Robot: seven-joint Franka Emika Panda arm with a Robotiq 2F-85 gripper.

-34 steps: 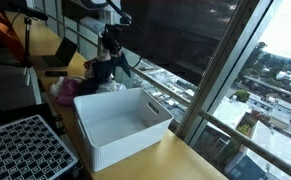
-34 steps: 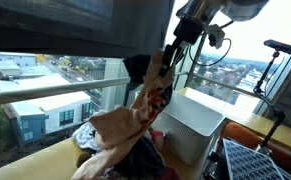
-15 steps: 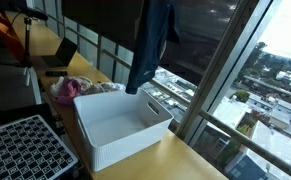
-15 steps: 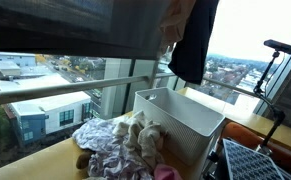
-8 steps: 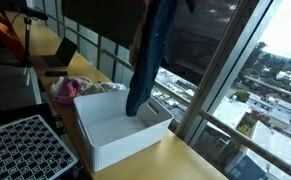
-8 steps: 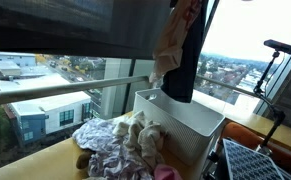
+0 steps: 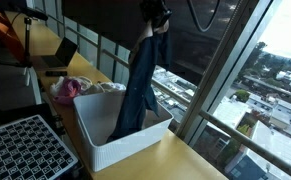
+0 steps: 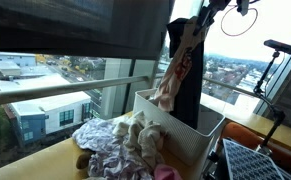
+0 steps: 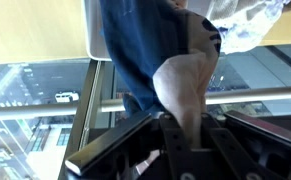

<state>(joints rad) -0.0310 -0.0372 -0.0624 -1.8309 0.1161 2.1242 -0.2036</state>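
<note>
My gripper (image 7: 156,14) is shut on a dark blue garment (image 7: 137,85) and holds it from its top. The garment hangs down into the white perforated basket (image 7: 135,140), its lower end inside. In an exterior view the gripper (image 8: 200,20) holds the same garment (image 8: 185,85), which shows a dark side and a pale pink inner side, over the basket (image 8: 210,130). In the wrist view the cloth (image 9: 150,50) runs up from between my fingers (image 9: 183,125), blue with a beige fold.
A pile of mixed clothes (image 8: 120,145) lies on the wooden table beside the basket, also seen in an exterior view (image 7: 75,88). A black-and-white patterned board (image 7: 20,150) sits near the table's front. Large windows (image 7: 215,70) stand right behind the basket.
The gripper has come down with the garment. Its lower end now hangs inside the basket, where before it dangled above the rim.
</note>
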